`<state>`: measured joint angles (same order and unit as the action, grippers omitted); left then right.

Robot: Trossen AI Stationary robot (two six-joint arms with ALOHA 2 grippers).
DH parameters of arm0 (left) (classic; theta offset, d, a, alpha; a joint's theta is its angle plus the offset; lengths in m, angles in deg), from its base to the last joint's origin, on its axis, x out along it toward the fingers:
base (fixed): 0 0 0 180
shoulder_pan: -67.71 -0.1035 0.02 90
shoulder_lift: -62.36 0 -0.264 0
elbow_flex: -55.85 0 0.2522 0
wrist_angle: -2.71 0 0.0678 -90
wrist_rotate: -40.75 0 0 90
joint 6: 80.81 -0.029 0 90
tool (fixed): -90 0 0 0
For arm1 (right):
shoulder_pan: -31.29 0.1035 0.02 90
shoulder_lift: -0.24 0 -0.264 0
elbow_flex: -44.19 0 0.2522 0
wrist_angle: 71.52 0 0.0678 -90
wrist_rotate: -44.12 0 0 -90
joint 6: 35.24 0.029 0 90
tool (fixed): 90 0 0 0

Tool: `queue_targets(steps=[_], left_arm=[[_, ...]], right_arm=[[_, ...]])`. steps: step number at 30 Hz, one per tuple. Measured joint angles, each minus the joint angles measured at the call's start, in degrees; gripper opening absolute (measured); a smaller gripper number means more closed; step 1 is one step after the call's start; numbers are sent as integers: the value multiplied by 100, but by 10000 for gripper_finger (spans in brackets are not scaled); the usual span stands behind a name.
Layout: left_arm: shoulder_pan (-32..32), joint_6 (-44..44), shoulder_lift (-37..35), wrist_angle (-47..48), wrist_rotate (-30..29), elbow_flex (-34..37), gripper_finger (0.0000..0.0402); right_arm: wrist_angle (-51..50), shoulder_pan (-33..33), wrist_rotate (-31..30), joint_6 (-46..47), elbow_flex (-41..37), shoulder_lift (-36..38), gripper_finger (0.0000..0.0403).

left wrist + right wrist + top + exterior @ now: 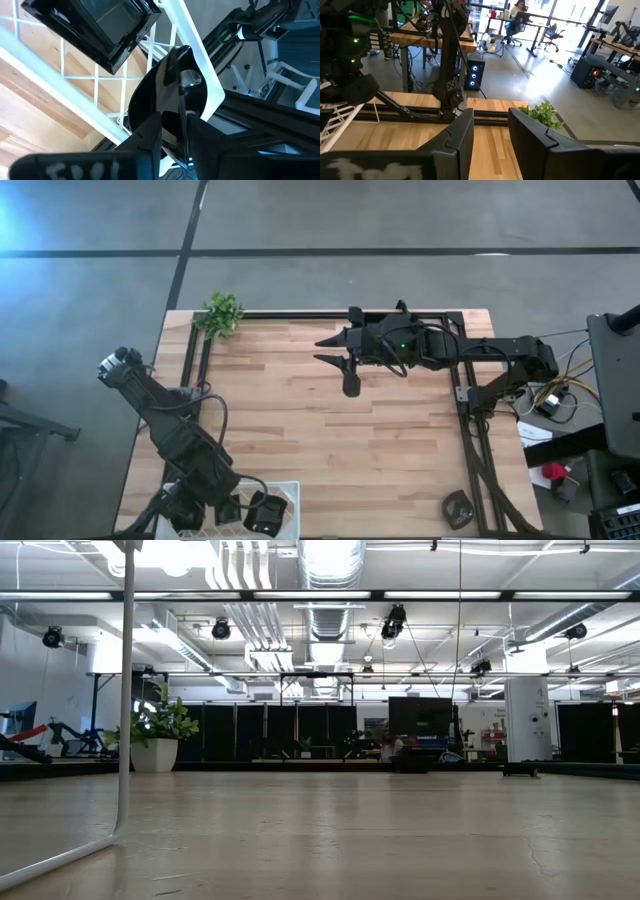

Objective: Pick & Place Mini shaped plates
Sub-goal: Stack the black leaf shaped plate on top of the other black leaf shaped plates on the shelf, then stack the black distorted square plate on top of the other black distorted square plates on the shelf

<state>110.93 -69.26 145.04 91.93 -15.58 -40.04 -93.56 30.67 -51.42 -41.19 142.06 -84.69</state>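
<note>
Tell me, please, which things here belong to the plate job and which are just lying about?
Job:
- square plate in the wire basket
- round plate at the left gripper
- right gripper, open, waiting above the table

Lying about:
- plant
- dark item, unidentifiable

Black jointed arms (185,435), looped cables, green indicator light (403,346)

Light: bright, from ceiling strips (320,595).
Glare: seen on the floor (20,220), top-left.
Blur: near fingers (150,145) softened.
</note>
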Motion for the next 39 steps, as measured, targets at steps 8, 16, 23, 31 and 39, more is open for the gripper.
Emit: queue_targets(steps=[8, 16, 23, 31, 39], left_arm=[[-24, -135, -6, -85, -2, -4, 94], [-38, -135, -50, 94, -8, -338, 94], [-42, -441, -100, 205, -496, -593, 94], [-52, 18, -242, 395, -2926, -574, 94], [-50, 1254, -514, 341, -5989, -577, 94]], right_arm=[[0, 0, 0, -10, 0, 0, 113], [2, 0, 0, -3, 0, 0, 114], [2, 0, 0, -20, 0, 0, 108], [-53, -2, 0, -2, 0, 8, 98], [-939, -205, -46, 97, -2, 154, 84]])
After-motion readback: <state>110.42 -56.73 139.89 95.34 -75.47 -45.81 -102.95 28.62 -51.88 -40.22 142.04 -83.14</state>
